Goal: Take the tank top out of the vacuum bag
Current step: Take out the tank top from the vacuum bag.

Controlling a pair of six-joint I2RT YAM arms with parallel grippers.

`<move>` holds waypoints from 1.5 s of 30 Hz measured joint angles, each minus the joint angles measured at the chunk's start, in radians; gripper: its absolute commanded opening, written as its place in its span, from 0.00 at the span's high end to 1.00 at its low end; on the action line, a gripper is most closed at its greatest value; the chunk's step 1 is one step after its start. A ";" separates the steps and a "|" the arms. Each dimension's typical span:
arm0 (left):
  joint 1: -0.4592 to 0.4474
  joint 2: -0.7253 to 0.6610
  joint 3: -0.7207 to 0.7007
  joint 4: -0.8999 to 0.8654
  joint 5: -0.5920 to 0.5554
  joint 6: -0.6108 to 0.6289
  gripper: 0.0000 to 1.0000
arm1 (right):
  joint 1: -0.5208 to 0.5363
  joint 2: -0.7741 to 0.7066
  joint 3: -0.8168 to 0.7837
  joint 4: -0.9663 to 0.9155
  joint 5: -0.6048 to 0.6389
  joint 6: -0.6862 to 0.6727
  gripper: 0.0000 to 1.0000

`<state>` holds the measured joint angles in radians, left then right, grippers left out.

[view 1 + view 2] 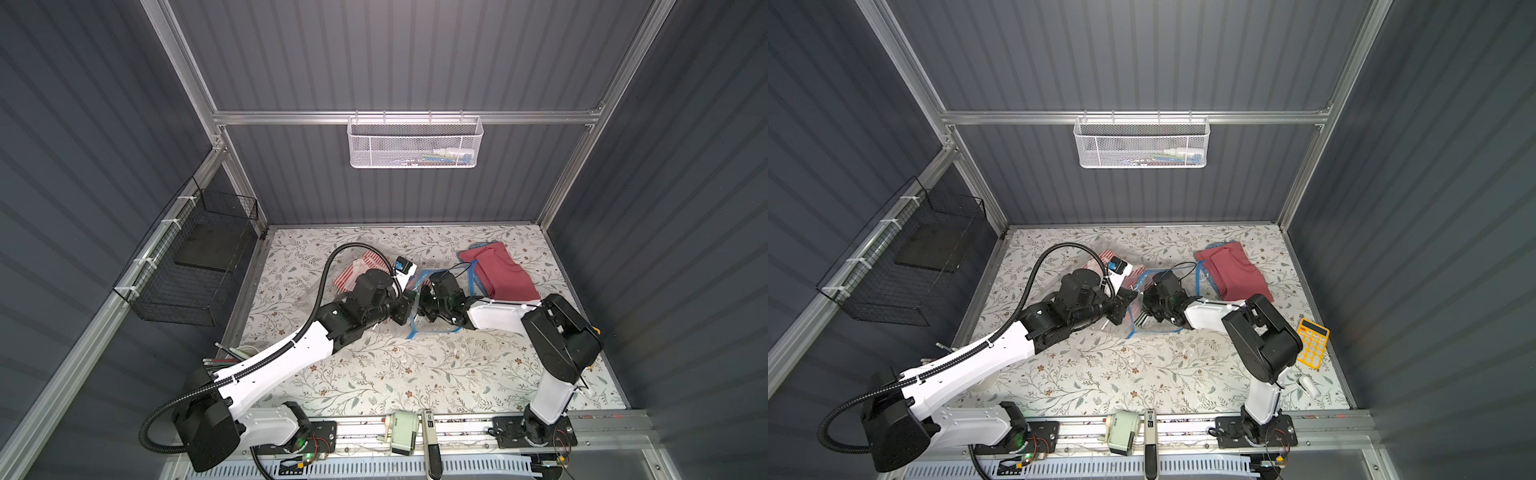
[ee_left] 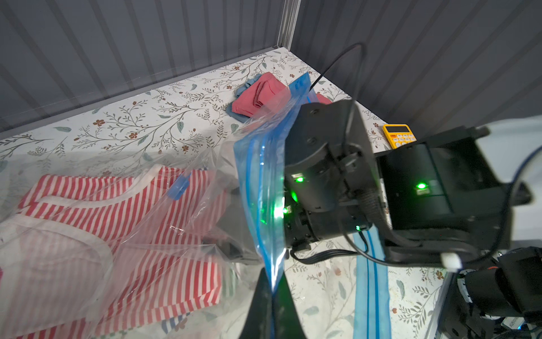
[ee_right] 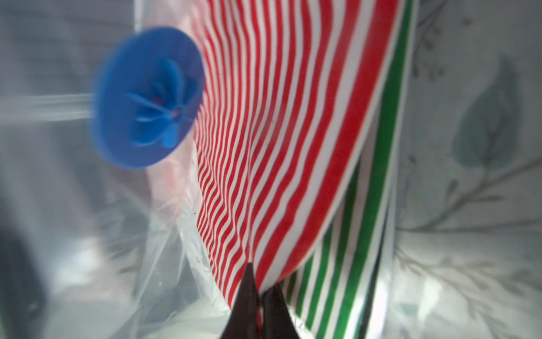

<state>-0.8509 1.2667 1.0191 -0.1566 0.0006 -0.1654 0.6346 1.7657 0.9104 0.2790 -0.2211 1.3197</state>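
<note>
In both top views the vacuum bag (image 1: 328,296) lies mid-way across the floral table (image 1: 415,374). Its long axis slants from the far left toward the near right, and the blue zip strip (image 1: 434,331) — the mouth end — points at the right arm. The red-and-white striped tank top (image 1: 353,272) sits inside, toward the closed end. The left gripper (image 1: 409,305) and right gripper (image 1: 422,309) meet at the mouth. A white mesh basket (image 1: 415,143) on the back rail holds a few small items too faint to name. A black wire basket (image 1: 187,266) on the left wall holds a dark flat slab (image 1: 208,249). A folded pink garment (image 1: 505,272) lies far right, and a top view shows a yellow calculator (image 1: 1313,343) beside the right arm.

In the left wrist view the left gripper is pinched tight on one zip lip, holding it upright, while the other lip lies flat on the table. The right gripper reaches in through the gap. The round blue valve cap (image 2: 179,187) sits over the tank top.

In the right wrist view the right gripper's tips are clamped together on the tank top's edge — inside the bag, beside a green-and-white striped cloth (image 3: 378,164).
</note>
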 measured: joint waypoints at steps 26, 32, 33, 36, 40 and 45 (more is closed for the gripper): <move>0.000 0.002 -0.001 0.000 0.001 0.000 1.00 | 0.000 -0.005 -0.154 0.129 -0.019 0.013 0.70; 0.000 0.011 -0.001 0.000 0.003 0.000 1.00 | -0.003 0.042 -0.188 0.252 -0.026 0.045 0.65; 0.000 0.012 -0.001 0.000 0.003 0.000 1.00 | -0.003 0.047 -0.188 0.269 -0.027 0.045 0.65; 0.000 0.012 -0.001 0.000 0.003 0.000 1.00 | -0.004 0.058 -0.188 0.296 -0.027 0.045 0.65; 0.000 0.012 -0.001 0.000 0.003 0.000 1.00 | -0.004 0.058 -0.188 0.306 -0.025 0.045 0.65; 0.000 0.013 -0.001 0.000 0.003 0.001 1.00 | -0.004 0.059 -0.188 0.332 -0.022 0.045 0.66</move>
<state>-0.8509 1.2793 1.0180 -0.1570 0.0040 -0.1646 0.6308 1.8244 0.7219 0.6109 -0.2428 1.3647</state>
